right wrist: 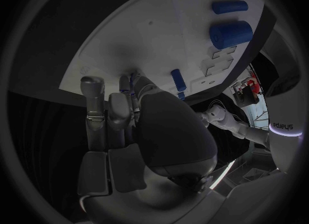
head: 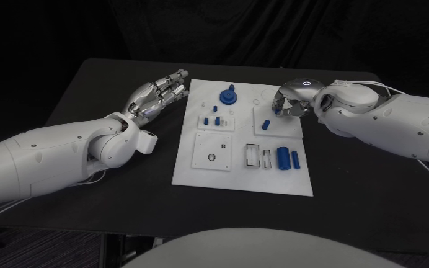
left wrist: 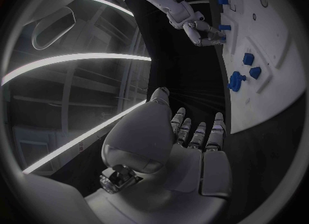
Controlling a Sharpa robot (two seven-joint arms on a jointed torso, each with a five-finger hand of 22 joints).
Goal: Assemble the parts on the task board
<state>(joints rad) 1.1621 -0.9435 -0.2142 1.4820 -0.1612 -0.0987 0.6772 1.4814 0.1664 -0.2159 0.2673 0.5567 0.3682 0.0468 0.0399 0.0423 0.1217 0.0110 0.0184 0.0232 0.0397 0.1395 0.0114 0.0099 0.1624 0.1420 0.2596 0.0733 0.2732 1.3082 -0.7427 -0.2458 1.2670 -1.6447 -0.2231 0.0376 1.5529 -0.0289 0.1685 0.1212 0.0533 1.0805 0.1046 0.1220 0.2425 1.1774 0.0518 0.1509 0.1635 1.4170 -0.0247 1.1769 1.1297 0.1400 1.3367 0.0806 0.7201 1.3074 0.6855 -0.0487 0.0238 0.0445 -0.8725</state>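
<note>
The white task board (head: 201, 175) lies in the middle of the black table. On it stand a round blue part with a peg (head: 229, 97), several small blue parts (head: 212, 121) and a blue peg (head: 266, 123). A thick blue cylinder (head: 283, 157) and a thin one (head: 295, 160) lie near the board's right edge. My left hand (head: 161, 94) hovers just off the board's left edge, fingers straight and apart, holding nothing. My right hand (head: 289, 104) is curled down over the board's far right part, beside the blue peg (right wrist: 176, 80). A trace of blue shows by its fingertips (right wrist: 126, 84); whether it holds anything is unclear.
The board carries white raised plates with slots (head: 258, 155) and a round hole (head: 212, 157). Black tabletop (head: 358, 181) stretches out on both sides of the board. A dark curtain hangs behind the table.
</note>
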